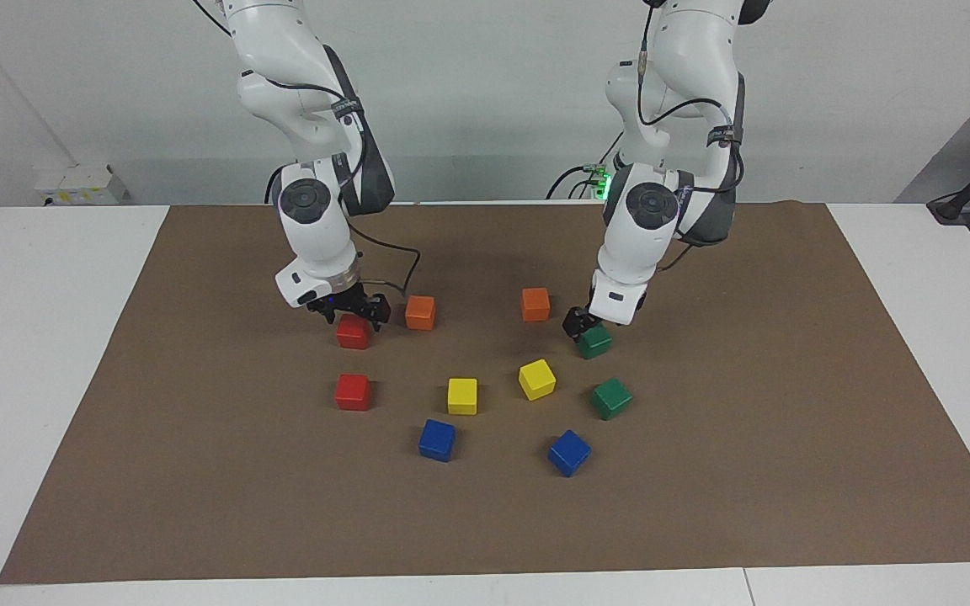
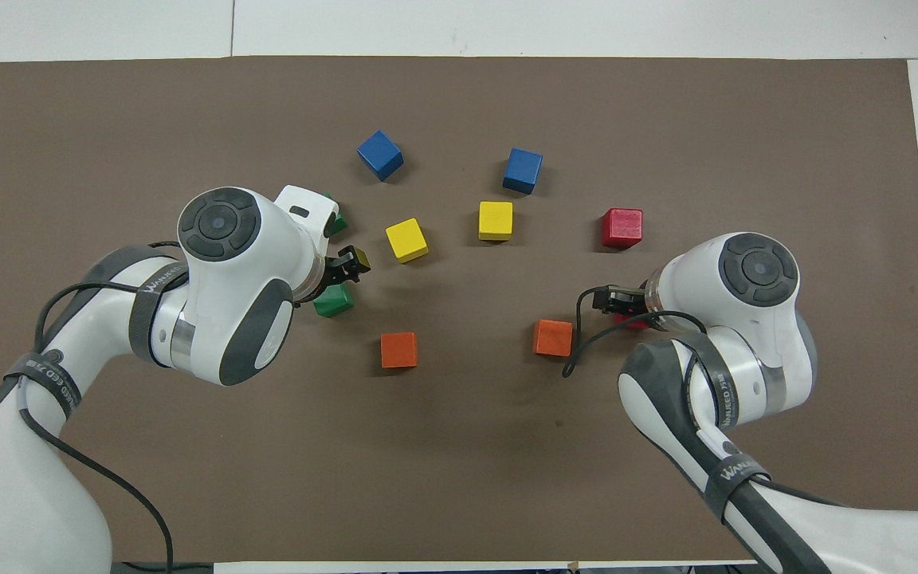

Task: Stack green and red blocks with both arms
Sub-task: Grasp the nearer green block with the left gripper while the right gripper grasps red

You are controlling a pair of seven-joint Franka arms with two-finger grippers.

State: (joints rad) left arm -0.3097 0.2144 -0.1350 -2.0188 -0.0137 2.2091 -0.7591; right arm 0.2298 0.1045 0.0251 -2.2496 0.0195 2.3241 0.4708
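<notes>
A white bench [image 1: 39, 353] carries a brown mat [image 1: 746, 471]. The right claw [image 1: 349, 313], jaws wide, hangs over the red block [image 1: 353, 333] nearer the robots; the second red block [image 1: 353, 392] lies at its 6 o'clock in the facing view. The left claw [image 1: 579, 326], jaws wide, sits at one green block [image 1: 595, 342], the other green block [image 1: 611, 398] at 5 o'clock.

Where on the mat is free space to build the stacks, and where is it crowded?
Free: the mat between the blue cubes and its edge farthest from the robots, and both its ends. Crowded: the middle cluster, where both open hands, left hand and right hand, hang over cubes.
</notes>
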